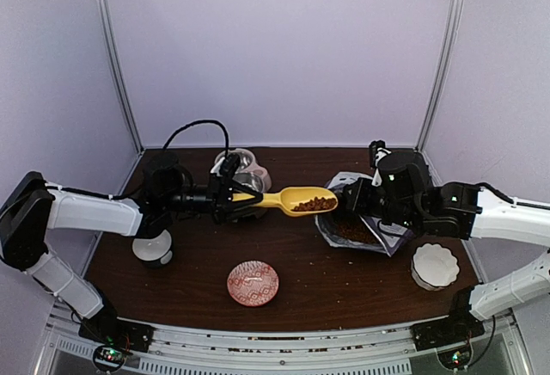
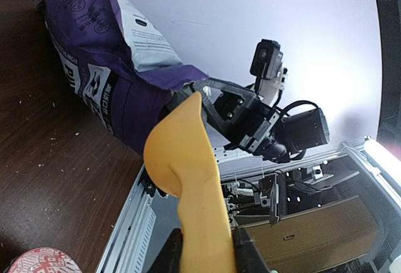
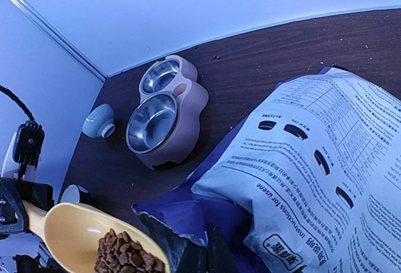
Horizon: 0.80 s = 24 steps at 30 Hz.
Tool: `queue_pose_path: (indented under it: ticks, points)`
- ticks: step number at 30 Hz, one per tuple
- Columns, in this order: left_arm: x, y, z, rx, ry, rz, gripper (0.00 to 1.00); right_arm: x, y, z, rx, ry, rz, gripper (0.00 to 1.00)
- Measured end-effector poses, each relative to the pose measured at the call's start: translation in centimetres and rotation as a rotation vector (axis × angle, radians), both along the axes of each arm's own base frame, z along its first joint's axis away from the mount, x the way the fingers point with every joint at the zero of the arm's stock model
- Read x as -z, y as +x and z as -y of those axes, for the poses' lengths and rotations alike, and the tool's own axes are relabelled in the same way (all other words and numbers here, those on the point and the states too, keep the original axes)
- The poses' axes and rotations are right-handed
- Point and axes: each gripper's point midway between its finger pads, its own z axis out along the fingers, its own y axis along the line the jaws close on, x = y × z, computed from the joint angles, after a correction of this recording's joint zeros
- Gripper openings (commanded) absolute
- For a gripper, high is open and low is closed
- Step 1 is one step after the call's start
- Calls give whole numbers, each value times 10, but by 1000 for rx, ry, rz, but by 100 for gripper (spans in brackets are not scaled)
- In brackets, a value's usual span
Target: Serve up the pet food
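Yellow scoop (image 2: 188,179), clamped in left pincer (image 2: 210,251), carries kibble (image 1: 312,205) ahead.

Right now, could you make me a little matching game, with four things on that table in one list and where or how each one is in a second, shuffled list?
Things:
1. yellow scoop
2. purple bag
3. pink feeder
4. red patterned dish

Places and states:
A. empty, near the middle of the table's front edge
B. loaded with brown kibble
C. open-mouthed, on the table's right side
D. two empty steel bowls, at the back of the table

Pairs: 1-B, 2-C, 3-D, 4-A
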Motion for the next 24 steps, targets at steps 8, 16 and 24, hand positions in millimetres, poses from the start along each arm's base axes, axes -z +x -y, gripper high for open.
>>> queue_pose_path:
  ticks: [8, 16, 24]
  points:
    - [-16, -1, 0, 2, -55, 8, 0, 0, 0, 0, 0, 0, 0, 0]
    - [-17, 4, -6, -21, -66, -3, 0, -2, 0, 2, 6, 1, 5, 0]
    - [-19, 33, -43, -182, -36, 0, 0, -3, -1, 4, 10, -1, 6, 0]
